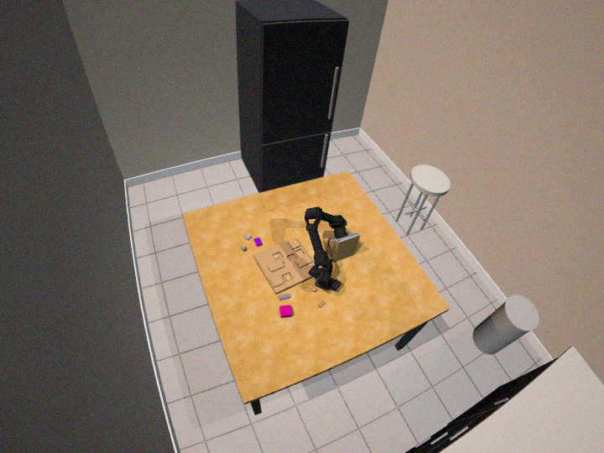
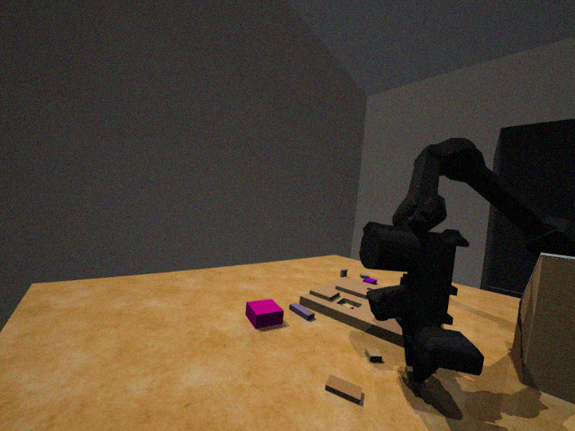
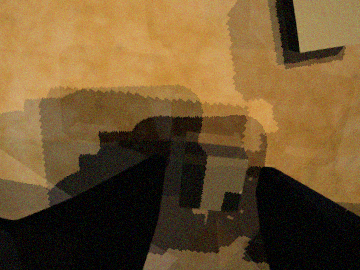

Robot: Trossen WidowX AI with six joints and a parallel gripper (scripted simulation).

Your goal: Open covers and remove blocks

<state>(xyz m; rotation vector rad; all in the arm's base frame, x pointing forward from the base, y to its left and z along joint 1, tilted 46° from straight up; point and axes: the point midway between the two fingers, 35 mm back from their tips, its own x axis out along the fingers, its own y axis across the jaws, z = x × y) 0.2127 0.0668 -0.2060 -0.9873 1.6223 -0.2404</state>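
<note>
One small pale block (image 3: 226, 175) sits on the counter (image 1: 375, 302) (image 2: 139, 361) (image 3: 100, 45) between the fingertips of the claw (image 1: 331, 285) (image 2: 414, 374) (image 3: 212, 174). From where I stand the claw looks partly open, with a gap on either side of the block, so I take this as the letting-go step. To do it well, the fingers should spread evenly, then rise straight up before swinging anywhere; a sideways pull could drag the block along or tip it.

Close by lies a second pale block (image 1: 314, 289) (image 2: 374, 355) (image 3: 325, 25), and a tan block (image 1: 321, 304) (image 2: 343, 389) rests farther out. Both want a wide berth on the way off. The puzzle board (image 1: 268, 275) (image 2: 357, 324) is just beside the arm, which hides one corner of it, so I cannot tell whether every cover is open or every well emptied.

Past the board's near edge are a lavender bar (image 1: 284, 296) (image 2: 302, 311) and a magenta block (image 1: 286, 310) (image 2: 264, 313); a purple block (image 1: 257, 242) (image 2: 370, 281) lies on the far side. A boxy upright thing (image 1: 345, 247) (image 2: 548, 324) by the arm's base narrows the room for backing away.
</note>
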